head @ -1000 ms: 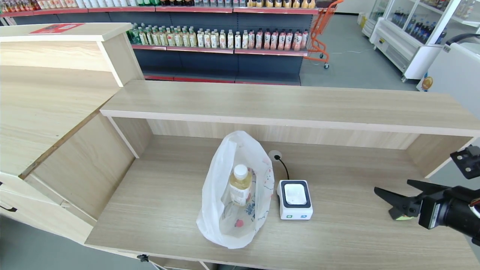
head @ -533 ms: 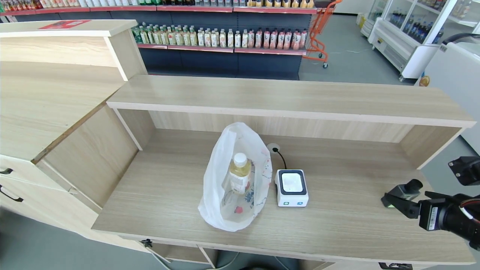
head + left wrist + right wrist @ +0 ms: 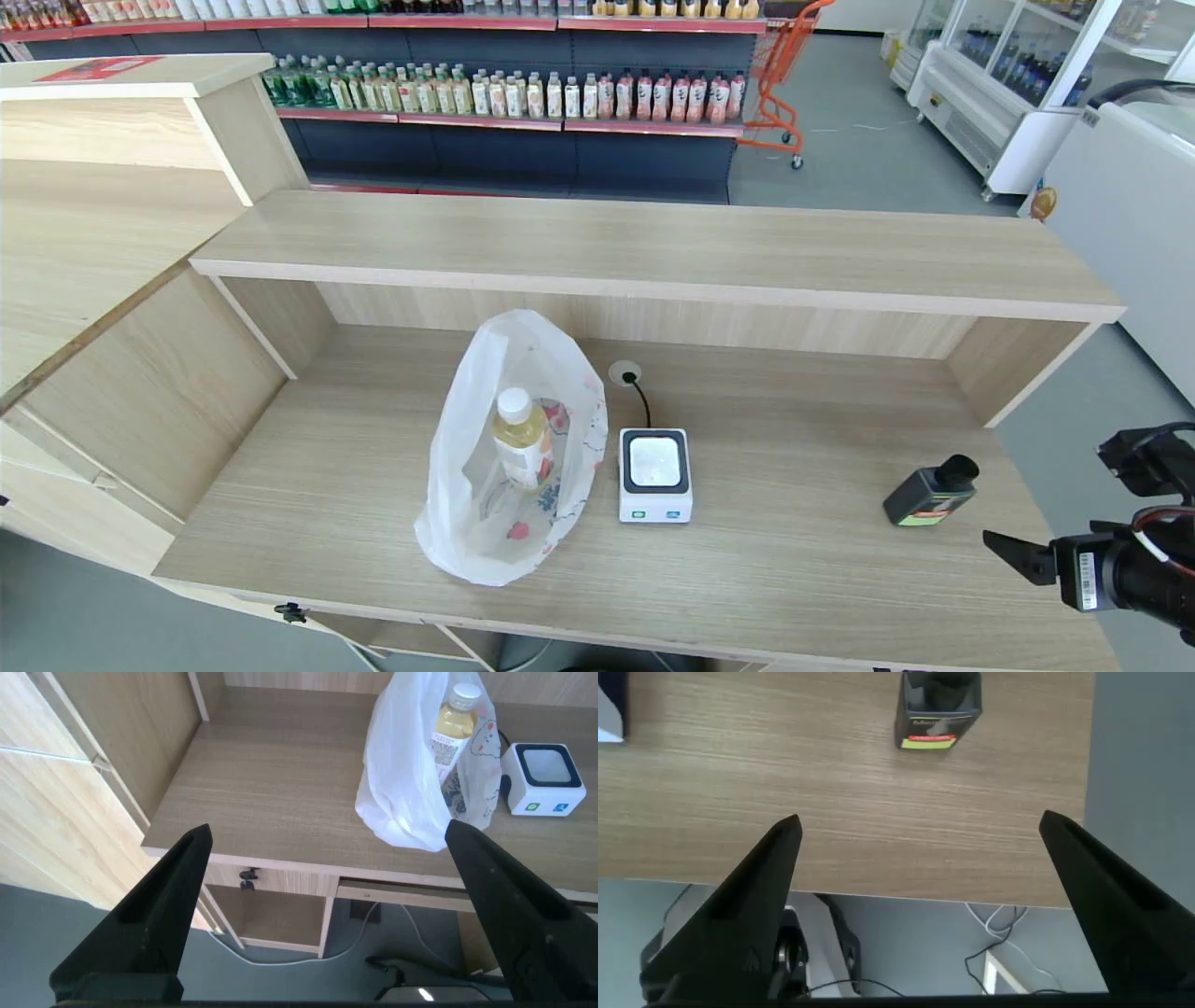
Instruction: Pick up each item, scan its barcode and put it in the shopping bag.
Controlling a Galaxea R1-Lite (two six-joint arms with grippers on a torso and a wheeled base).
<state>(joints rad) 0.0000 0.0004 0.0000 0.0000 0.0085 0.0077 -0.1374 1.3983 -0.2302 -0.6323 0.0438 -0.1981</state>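
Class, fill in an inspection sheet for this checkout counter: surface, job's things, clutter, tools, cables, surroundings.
Surface: wooden counter with a raised ledge behind.
Job's things: white shopping bag stands upright with a pale drink bottle inside; scanner sits close on the bag's right; dark bottle sits apart on the counter's right part.
Clutter: nothing seen.
Tools: left tool open, empty; right tool open, empty, short of the dark bottle, not touching it.
Cables: scanner cable runs to a hole in the counter.
Surroundings: shelves of drinks, orange cart, glass-door fridges.
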